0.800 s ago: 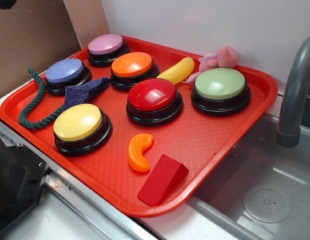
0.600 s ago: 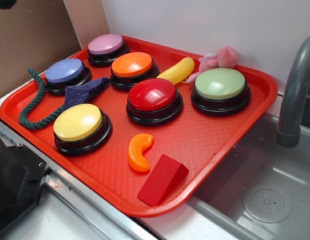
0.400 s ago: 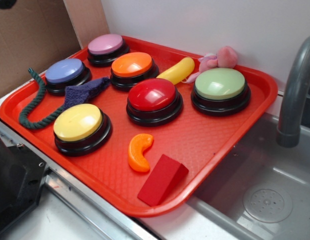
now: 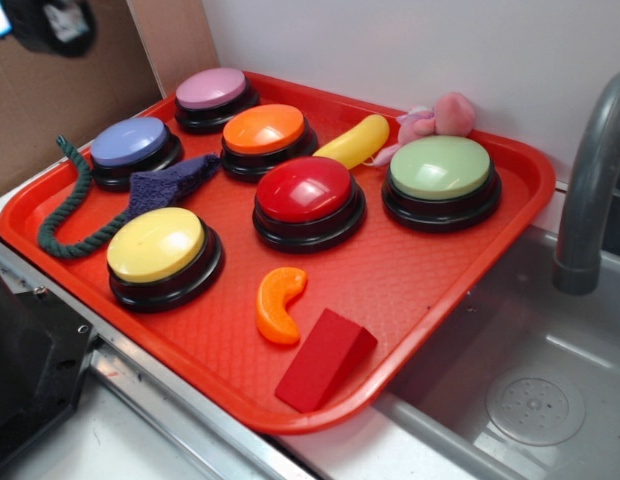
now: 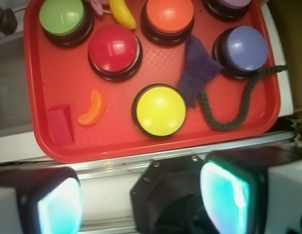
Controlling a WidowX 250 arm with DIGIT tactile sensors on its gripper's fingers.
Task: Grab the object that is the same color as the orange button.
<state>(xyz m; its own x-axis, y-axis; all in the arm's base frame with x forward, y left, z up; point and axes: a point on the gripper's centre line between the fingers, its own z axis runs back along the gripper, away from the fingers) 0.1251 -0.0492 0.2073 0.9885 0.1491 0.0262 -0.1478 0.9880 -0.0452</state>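
From the exterior view I see the red tray (image 4: pixel 460 262) with six buttons on it. The orange button (image 4: pixel 264 132) sits in the back half, between the pink-topped button (image 4: pixel 212 91) and the red-topped button (image 4: pixel 307 192). The small orange crescent (image 4: pixel 278 303) lies flat on the tray's near part, just beside the red wedge block (image 4: pixel 325 359) and near the yellow-topped button (image 4: pixel 157 247); I cannot tell whether crescent and block touch. A yellow banana toy (image 4: pixel 354 141) lies behind the red-topped button, next to the green-topped button (image 4: pixel 440 170). A purple cloth (image 4: pixel 170 180) and a green rope (image 4: pixel 70 207) lie at the tray's left, by the blue-topped button (image 4: pixel 131 144). A dark blurred part of the arm (image 4: pixel 52 24) shows at the top left corner, well apart from the crescent.

From the wrist view, I look down on most of the tray (image 5: pixel 117 141). The pincer (image 5: pixel 141 200) stands wide, its two fingers (image 5: pixel 224 195) spread at the bottom of the frame with nothing between them, over the metal edge in front of the tray. The crescent (image 5: pixel 91 108) lies on the tray, above and left of the pincer, well apart from it, between the wedge block (image 5: pixel 60 125) and the yellow-topped button (image 5: pixel 160 110). The orange button (image 5: pixel 169 16) is at the far side.
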